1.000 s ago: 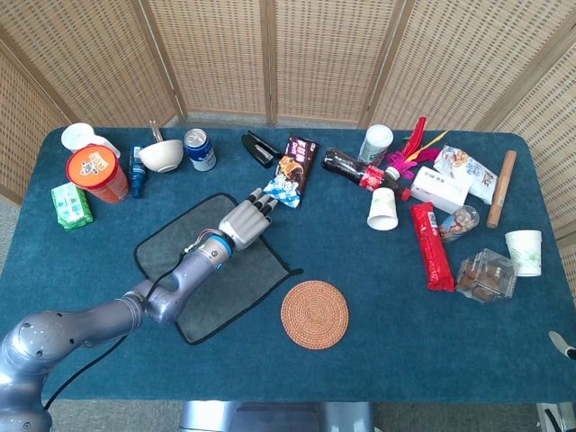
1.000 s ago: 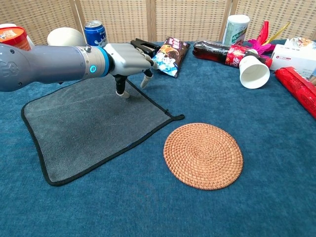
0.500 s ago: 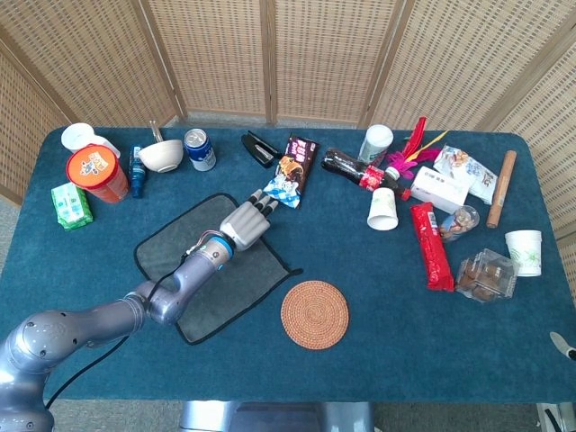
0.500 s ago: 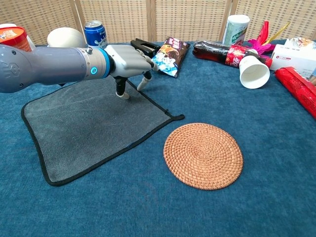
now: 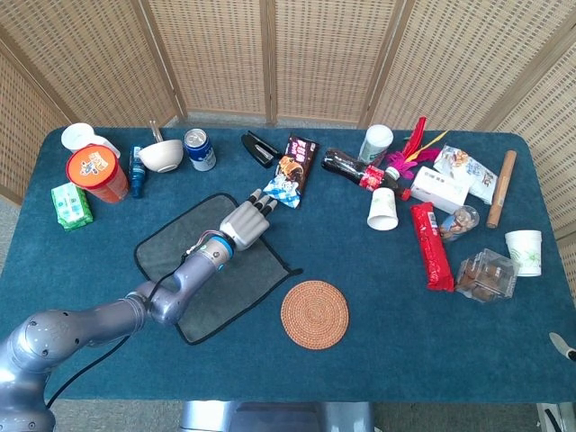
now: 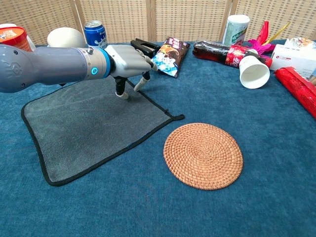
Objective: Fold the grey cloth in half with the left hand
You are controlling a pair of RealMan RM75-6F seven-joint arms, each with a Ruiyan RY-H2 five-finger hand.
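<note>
The grey cloth (image 5: 166,249) with black trim lies flat and unfolded on the blue table, left of centre. My left hand (image 5: 245,222) hovers over the cloth's far corner, palm down, fingers bent downward and apart. In the chest view the left hand (image 6: 129,59) has its thumb tip (image 6: 120,94) touching the grey cloth (image 6: 94,128) just inside the far edge, and one finger reaches down toward the trim beside it. No fold or lift shows in the cloth. A small grey tip (image 5: 562,345) at the lower right edge of the head view looks like part of my right hand.
A round woven coaster (image 5: 314,313) lies just in front of the cloth's right corner. A snack packet (image 5: 292,170), a black stapler (image 5: 260,148), a soda can (image 5: 199,148) and a white bowl (image 5: 161,156) sit beyond the hand. Cups, a bottle and packets crowd the right side.
My left hand has stayed over the far corner; its fingers have curled a little closer to the cloth's edge. The cloth has not moved.
</note>
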